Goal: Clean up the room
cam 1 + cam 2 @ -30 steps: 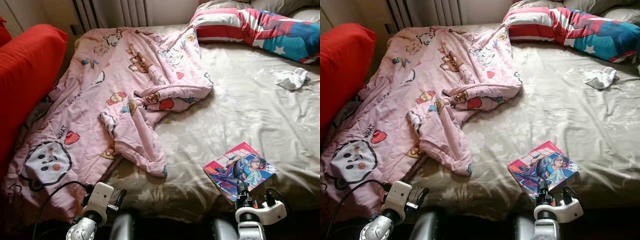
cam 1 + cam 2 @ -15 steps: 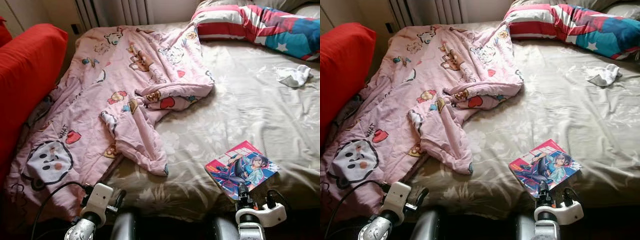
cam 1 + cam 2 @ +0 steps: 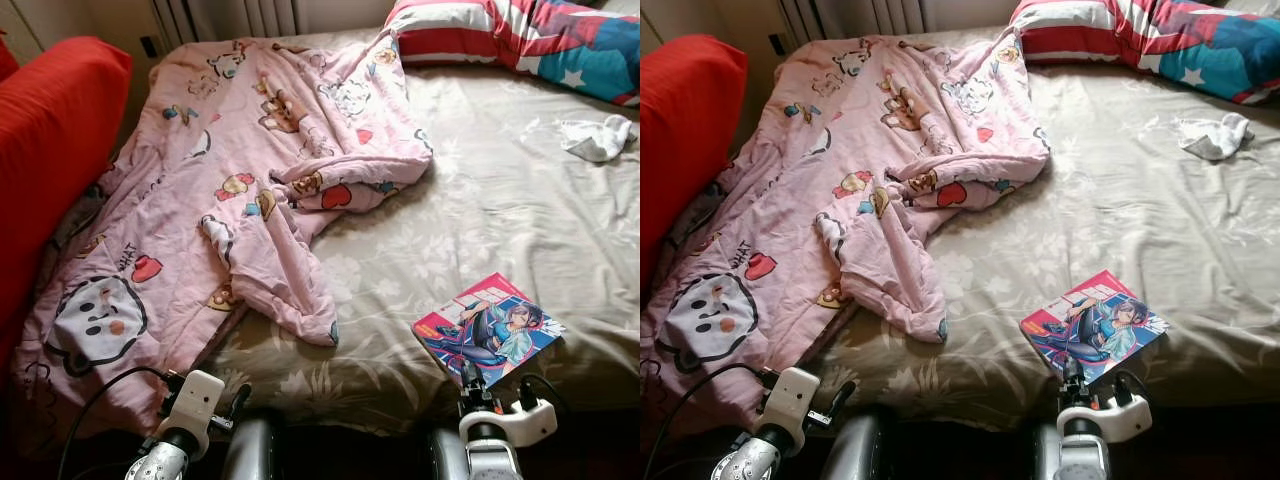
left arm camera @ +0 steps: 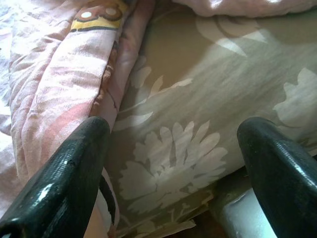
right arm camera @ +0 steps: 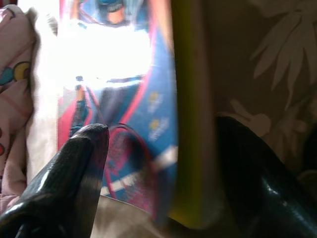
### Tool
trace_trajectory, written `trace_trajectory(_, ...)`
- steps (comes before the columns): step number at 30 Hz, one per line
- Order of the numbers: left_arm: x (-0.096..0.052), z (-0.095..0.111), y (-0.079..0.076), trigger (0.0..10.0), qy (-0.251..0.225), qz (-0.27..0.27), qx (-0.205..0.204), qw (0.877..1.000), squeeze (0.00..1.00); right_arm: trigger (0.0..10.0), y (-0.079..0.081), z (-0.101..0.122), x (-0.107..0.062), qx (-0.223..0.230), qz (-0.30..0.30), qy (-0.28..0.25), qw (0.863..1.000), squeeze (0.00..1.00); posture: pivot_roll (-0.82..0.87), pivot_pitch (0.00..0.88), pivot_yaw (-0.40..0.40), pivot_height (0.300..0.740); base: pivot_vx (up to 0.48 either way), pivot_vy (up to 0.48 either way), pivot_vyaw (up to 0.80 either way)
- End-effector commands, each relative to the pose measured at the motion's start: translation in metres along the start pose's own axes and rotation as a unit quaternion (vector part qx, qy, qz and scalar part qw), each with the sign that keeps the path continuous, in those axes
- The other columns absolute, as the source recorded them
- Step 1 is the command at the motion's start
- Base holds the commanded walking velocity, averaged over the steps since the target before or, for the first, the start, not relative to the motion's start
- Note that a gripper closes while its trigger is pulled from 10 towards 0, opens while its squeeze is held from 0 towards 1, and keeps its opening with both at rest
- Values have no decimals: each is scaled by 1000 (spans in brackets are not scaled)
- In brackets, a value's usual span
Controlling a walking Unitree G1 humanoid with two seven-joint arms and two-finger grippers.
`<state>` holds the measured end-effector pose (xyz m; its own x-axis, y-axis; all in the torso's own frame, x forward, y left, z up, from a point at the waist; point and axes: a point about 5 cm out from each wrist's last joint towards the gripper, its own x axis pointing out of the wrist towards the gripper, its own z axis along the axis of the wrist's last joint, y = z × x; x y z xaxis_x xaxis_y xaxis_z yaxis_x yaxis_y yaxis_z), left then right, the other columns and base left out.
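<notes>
On the tan floral bed sheet, near the foot edge, your comic book lies flat and cover up; take it as the landmark. Right gripper sits just short of the book's near corner, fingers spread, with the book's yellow spine between them in the right wrist view; nothing pinched yet. Left gripper hangs low at the foot edge, well to the left of the book, fingers also spread, over sheet and the hem of the pink cartoon quilt. The quilt lies rumpled to the left of the book, its folded flap pointing toward it but apart. A crumpled white sock lies well beyond the book, near the striped pillow. A red cushion stands far left of the book, past the quilt. Judgement: book pickup is the step in hand, barely begun. Risks to watch: a thin flat book on soft bedding may sink or slide under finger pressure; you could pinch only the cover or a fold of sheet; a nudge at the near corner could tip it off the mattress edge.
</notes>
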<state>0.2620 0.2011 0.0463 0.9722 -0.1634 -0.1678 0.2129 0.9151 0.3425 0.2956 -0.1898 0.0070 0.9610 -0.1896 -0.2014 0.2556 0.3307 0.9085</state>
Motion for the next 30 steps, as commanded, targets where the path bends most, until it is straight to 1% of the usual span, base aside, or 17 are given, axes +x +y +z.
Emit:
trace_trajectory(1, -8, -10, 0, 10000, 24, -10, 18, 999, 0, 10000, -5, -8, -4, 3, -11, 14, 1000, 0, 126, 275, 107, 551, 0, 0, 0)
trace_trajectory(5, -8, -10, 1, 10000, 26, -11, 19, 999, 0, 10000, -1, -7, -2, 4, -6, 13, 1000, 0, 127, 275, 108, 551, 0, 0, 0)
trace_trajectory(6, -8, -10, 1, 10000, 26, -11, 19, 999, 0, 6078, -1, -7, -2, 5, -5, 12, 1000, 0, 127, 275, 108, 551, 0, 0, 0)
trace_trajectory(7, -8, -10, 1, 10000, 26, -12, 19, 999, 0, 6078, -1, -7, -2, 5, -4, 12, 1000, 0, 127, 275, 108, 551, 0, 0, 0)
trace_trajectory(8, -8, -10, 0, 10000, 27, -13, 19, 999, 0, 0, 0, -7, -2, 6, -4, 11, 1000, 0, 127, 275, 109, 551, 0, 0, 0)
trace_trajectory(20, -6, -9, -1, 10000, 29, -15, 20, 999, 0, 0, -6, -8, -5, 2, -8, 13, 1000, 0, 119, 269, 107, 551, 0, 0, 0)
trace_trajectory(27, -4, -9, -1, 10000, 27, -15, 22, 999, 0, 0, -6, -15, -8, 2, 1, 25, 1000, 0, 117, 263, 102, 551, 0, 0, 0)
trace_trajectory(30, -3, -8, -1, 10000, 28, -14, 23, 999, 0, 0, -11, -18, -13, -4, 2, 30, 1000, 0, 107, 261, 97, 551, 0, 0, 0)
